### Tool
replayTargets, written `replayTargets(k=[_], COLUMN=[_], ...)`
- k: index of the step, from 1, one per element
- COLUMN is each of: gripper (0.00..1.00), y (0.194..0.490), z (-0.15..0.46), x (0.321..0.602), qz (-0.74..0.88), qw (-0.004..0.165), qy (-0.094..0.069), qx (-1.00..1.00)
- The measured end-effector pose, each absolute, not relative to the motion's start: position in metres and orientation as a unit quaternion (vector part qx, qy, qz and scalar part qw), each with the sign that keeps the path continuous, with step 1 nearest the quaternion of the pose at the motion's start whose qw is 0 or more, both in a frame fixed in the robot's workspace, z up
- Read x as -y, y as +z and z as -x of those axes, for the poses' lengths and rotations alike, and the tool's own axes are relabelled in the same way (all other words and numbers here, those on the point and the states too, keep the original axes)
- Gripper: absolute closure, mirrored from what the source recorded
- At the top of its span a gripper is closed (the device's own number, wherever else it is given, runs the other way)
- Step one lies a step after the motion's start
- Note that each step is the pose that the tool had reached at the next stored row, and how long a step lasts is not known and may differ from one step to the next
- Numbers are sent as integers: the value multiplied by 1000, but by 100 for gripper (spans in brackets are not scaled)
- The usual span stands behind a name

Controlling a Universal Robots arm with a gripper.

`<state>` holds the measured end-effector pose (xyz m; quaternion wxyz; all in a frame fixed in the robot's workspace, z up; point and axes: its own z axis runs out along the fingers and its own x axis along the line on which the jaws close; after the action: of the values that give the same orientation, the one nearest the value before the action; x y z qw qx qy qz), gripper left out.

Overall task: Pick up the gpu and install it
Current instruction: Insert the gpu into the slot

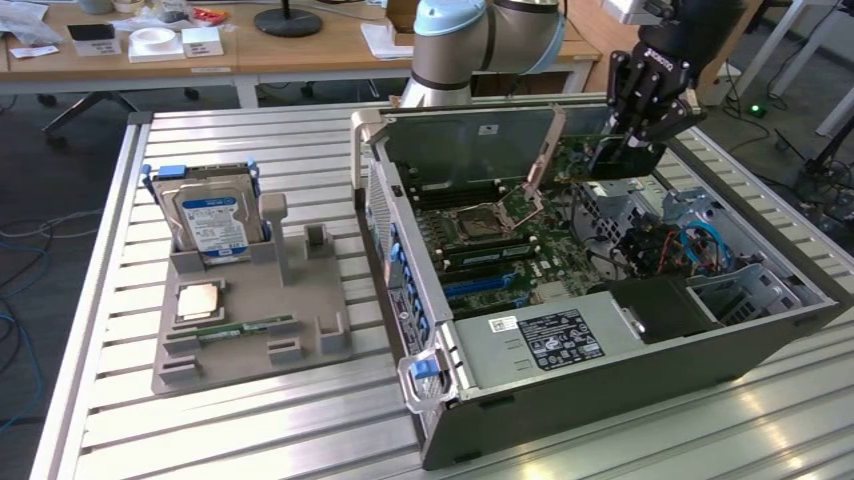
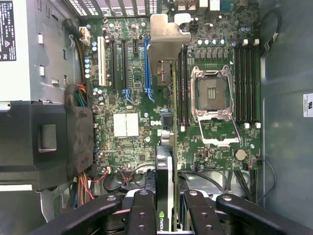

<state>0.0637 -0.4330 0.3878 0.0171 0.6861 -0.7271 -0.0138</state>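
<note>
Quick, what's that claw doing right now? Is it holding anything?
Claw: closed on the gpu, holding it over the open computer case.

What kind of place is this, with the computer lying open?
Probably a robotics lab or workshop: a robot arm reaches into an open computer case on a slatted metal table, with office desks behind.
</note>
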Motion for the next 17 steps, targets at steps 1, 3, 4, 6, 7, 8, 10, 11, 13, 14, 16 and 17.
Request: replayTargets(k=[1, 3, 4, 6, 7, 8, 10, 11, 13, 14, 16, 17], gripper=[73, 73, 73, 73, 73, 73, 73, 73, 73, 73, 73, 73], y=[388, 388, 388, 388, 388, 388, 388, 388, 388, 387, 388, 388], z=[-63, -63, -63, -62, -61, -60, -57, -55, -53, -52, -52, -52], x=[433, 433, 433, 433, 433, 433, 433, 433, 433, 433, 433, 433], qz=[-686, -686, -686, -686, -686, -686, -686, -686, -686, -686, -686, -686], qw=[17, 17, 17, 17, 17, 16, 15, 14, 12, 12, 12, 12], qy=[-14, -14, -14, -14, -14, -14, -15, -16, -17, -17, -17, -17], qx=[727, 727, 727, 727, 727, 727, 727, 727, 727, 727, 727, 727])
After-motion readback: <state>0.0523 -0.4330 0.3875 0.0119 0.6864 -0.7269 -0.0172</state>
